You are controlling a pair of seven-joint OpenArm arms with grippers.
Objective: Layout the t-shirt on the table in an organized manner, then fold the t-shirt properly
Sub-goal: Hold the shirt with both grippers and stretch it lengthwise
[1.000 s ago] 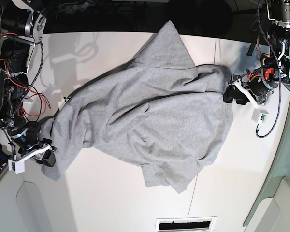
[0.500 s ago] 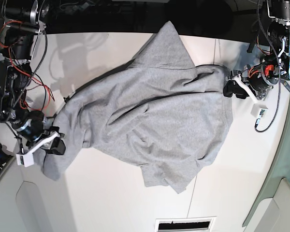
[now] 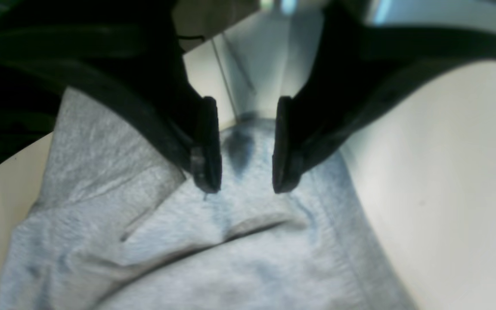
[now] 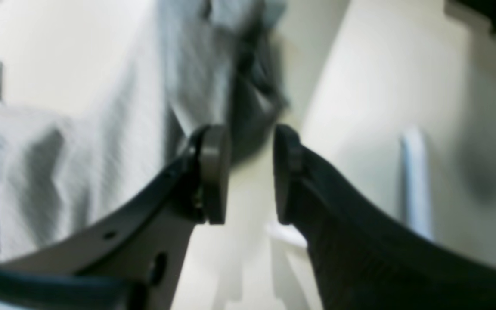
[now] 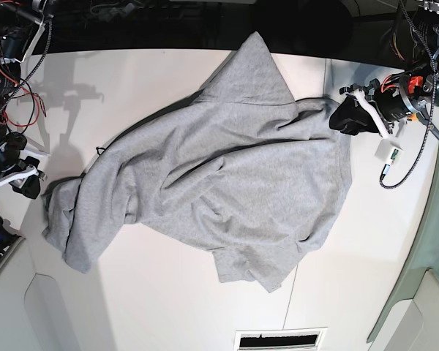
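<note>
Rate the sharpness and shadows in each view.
Base view: sharp, with arm shadows on the white tabletop. Left wrist: crisp light heather-grey cotton t-shirt, dark shadow between end effector fingers. Right wrist: blurred throughout, cloth smeared.

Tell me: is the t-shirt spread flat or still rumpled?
Rumpled. The t-shirt lies skewed on the table, with creases across its middle and one corner folded over near the front edge.
</note>
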